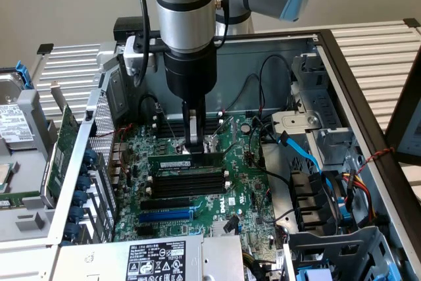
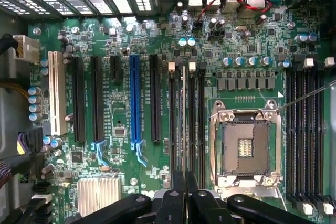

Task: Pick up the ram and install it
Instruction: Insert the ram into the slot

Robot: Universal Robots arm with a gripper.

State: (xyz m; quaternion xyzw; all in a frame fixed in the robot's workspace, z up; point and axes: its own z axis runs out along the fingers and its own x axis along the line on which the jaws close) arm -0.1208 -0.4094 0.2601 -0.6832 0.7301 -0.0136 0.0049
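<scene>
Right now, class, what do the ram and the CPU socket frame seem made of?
The ram: probably resin circuit board, matte dark green, with a white label. The CPU socket frame: likely bare metal, silvery and shiny, catching light.

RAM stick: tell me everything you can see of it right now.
The ram is a long, thin dark-green board with a pale label strip on its face. It is held upright on edge above a bank of long black slots on the motherboard, and the slots below it are empty. The gripper comes straight down on the middle of its top edge and looks shut on it. In the wrist view it appears edge-on as a thin line. It is not seated yet.
</scene>
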